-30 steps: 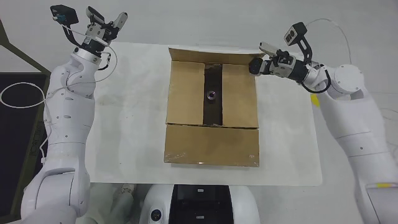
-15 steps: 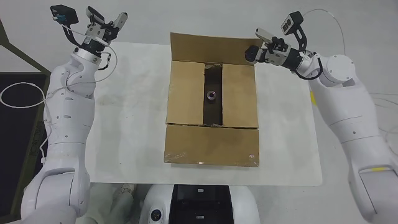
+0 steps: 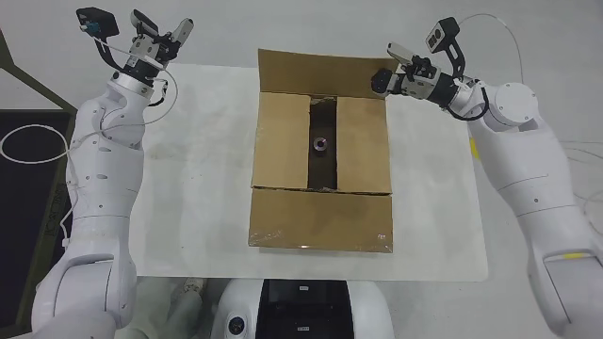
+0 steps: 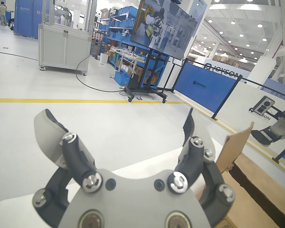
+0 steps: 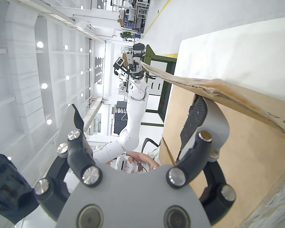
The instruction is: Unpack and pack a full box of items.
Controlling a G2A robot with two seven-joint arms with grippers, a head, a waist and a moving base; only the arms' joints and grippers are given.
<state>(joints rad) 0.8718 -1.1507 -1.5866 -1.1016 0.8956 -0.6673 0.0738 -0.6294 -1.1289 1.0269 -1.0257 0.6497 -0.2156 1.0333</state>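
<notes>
A brown cardboard box (image 3: 283, 141) stands in the middle of the white table (image 3: 198, 179). Its two side flaps lie almost shut, leaving a dark slot with a small round item (image 3: 321, 142) inside. The far flap (image 3: 320, 74) tilts up and the near flap (image 3: 320, 221) lies folded outward. My right gripper (image 3: 381, 81) is open at the far flap's right corner; in the right wrist view one finger (image 5: 199, 112) touches the flap's edge (image 5: 218, 88). My left gripper (image 3: 162, 36) hangs open over the table's far left corner, away from the box, holding nothing (image 4: 118, 124).
Bare tabletop lies on both sides of the box. A dark-topped, green-framed stand is left of the table, and a white cable loop (image 3: 28, 141) hangs from the left arm. The box flap's corner (image 4: 237, 148) appears beside the left gripper in its wrist view.
The right gripper moved toward the far edge and the far flap tilted outward with it a second ago; both have kept still since. The left arm stayed put.
</notes>
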